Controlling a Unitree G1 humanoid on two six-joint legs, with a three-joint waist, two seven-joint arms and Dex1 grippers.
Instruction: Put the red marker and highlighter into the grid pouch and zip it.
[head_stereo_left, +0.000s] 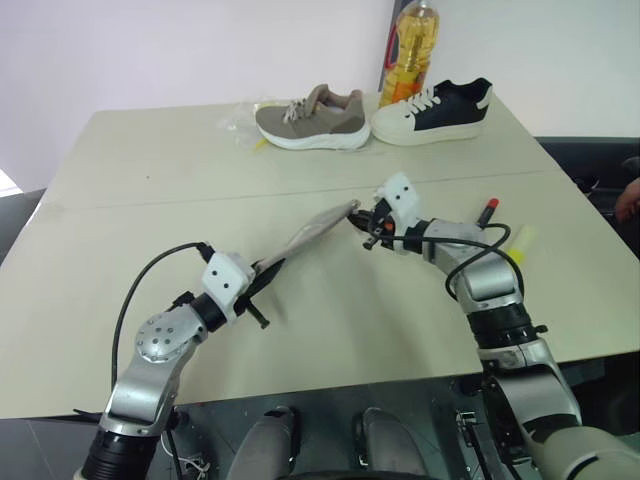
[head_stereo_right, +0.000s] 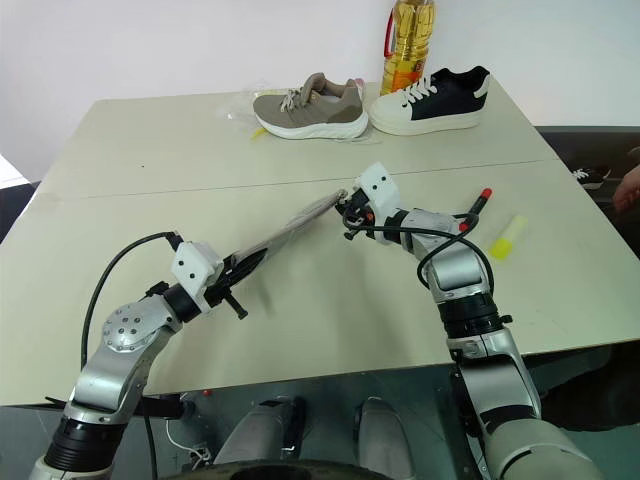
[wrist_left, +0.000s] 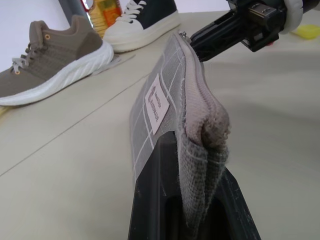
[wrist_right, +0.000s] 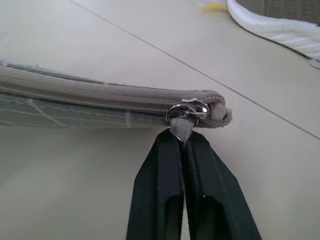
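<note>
Here you hold the grid pouch (head_stereo_left: 312, 232) clear of the surface (head_stereo_left: 150, 160), between your two arms: the left gripper (wrist_left: 192, 210) has its fingers clamped on one short end, and the right gripper (wrist_right: 184, 137) has its fingers pinched tight on the zip pull (wrist_right: 182, 126) at the opposite end. The zip looks closed along its whole length, with the slider sitting at the end you grip. The red marker (head_stereo_right: 479, 203) and the yellow highlighter (head_stereo_right: 508, 238) both lie on the surface toward its right edge, close together and well apart from the pouch, so neither is inside yet. Two shoes (head_stereo_left: 312, 118) and a bottle (head_stereo_left: 410, 50) stand along the far edge, clear of the work. The likely next step is drawing the slider along to open the pouch, and the main risk lies there: the pull is small and only its tip is caught, so it may slip free if you tug at an angle. The left grip holds soft fabric, which could slide out or fold under the pull, leaving the zip jammed.
</note>
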